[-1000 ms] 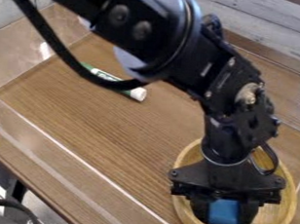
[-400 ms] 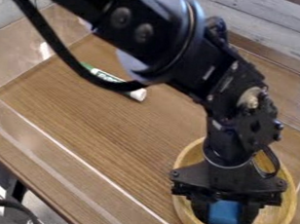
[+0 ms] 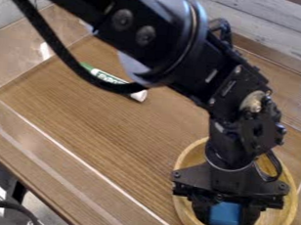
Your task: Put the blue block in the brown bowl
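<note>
Overhead-oblique camera view of a single black robot arm (image 3: 171,47) reaching from the upper left down to the lower right of a wood-grain tabletop (image 3: 99,130). The gripper (image 3: 229,211) points almost straight down into the brown bowl (image 3: 185,213), a round, light wooden vessel with a thick rim that sits at the lower right corner of the table. Its jaws are clenched on the blue block (image 3: 229,216), which shows as a small patch of medium blue between the black fingers (image 3: 209,203), inside the bowl's rim; whether the block touches the bowl's floor cannot be told, since the gripper body hides the underside. A green-and-white marker (image 3: 118,84) lies on the tabletop near the middle, partly hidden behind the arm and well apart from the bowl; any lettering on it is too small to read. Clear panel walls (image 3: 20,143) border the table at left and front. No brand names or labels are legible anywhere.
</note>
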Controlling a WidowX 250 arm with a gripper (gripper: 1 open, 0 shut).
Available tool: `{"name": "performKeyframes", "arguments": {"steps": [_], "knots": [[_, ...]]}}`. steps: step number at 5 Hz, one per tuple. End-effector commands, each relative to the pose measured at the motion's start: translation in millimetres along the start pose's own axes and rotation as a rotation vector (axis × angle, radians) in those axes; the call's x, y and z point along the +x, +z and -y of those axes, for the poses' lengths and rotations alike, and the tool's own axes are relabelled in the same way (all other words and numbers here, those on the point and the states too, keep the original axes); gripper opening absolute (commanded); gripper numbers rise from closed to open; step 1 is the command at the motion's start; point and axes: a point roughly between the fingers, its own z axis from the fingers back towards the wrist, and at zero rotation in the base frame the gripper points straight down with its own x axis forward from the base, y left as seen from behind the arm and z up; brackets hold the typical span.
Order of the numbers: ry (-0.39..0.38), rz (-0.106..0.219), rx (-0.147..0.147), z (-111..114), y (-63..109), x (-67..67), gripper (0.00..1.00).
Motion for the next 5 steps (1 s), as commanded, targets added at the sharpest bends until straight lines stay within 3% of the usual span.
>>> {"name": "performKeyframes", "arguments": {"steps": [1, 3, 5], "knots": [[-0.031, 0.013, -0.021, 8.5, 13.1, 2.4, 0.00], [-0.053, 0.011, -0.013, 9.2, 28.0, 7.3, 0.00], [-0.076, 0.008, -0.003, 8.8, 32.2, 13.6, 0.00]]}}
